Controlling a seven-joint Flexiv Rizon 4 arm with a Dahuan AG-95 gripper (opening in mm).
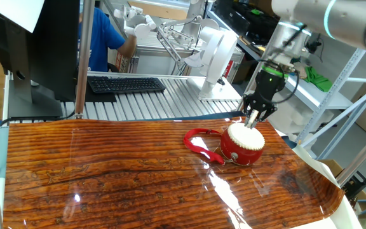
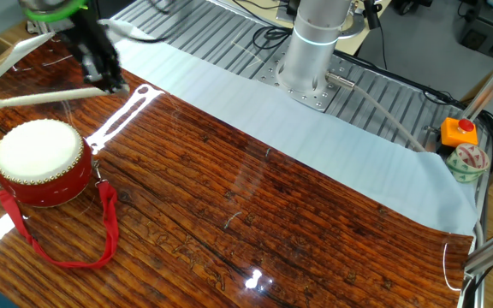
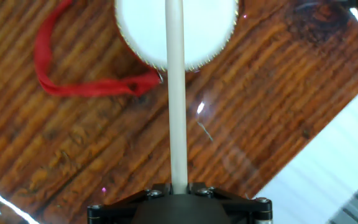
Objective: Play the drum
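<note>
The red toy drum with a cream-white head stands on the wooden table; it also shows in the other fixed view and at the top of the hand view. Its red ribbon strap trails to the left, also seen in the other fixed view and the hand view. My gripper is shut on a white drumstick. The stick reaches out over the drum head, held well above it. In the other fixed view the gripper is blurred.
A wooden tabletop with a pale cloth strip behind it. The arm's base stands on a ribbed metal bench. A keyboard and a white robot lie behind. An orange button box sits at the right.
</note>
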